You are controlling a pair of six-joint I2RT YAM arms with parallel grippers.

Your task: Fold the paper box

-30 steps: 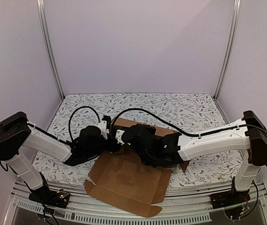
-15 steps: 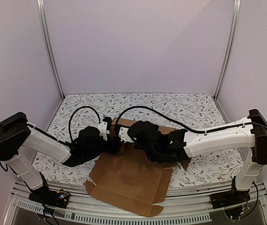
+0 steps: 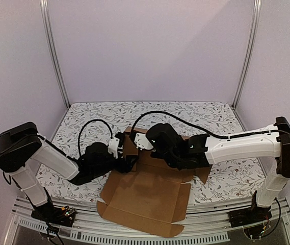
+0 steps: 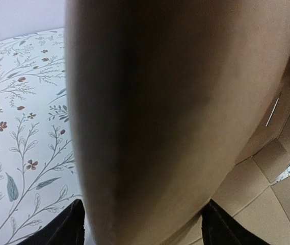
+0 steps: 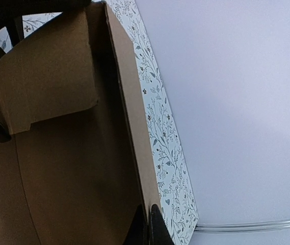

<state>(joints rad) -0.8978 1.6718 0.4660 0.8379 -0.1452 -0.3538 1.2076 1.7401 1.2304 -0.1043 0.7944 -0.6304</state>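
Only the wrist view shows my right tool clenching the paper box; left tool, open.

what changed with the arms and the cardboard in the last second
The right claw, pinching the far wall of the paper box, moved toward the far side and raised that wall. The box slid slightly right. The left claw stayed at the left flap.

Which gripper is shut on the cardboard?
The right gripper: its fingertips are closed on the paper box's upright wall edge. The left gripper's fingers stand wide apart around a flap.
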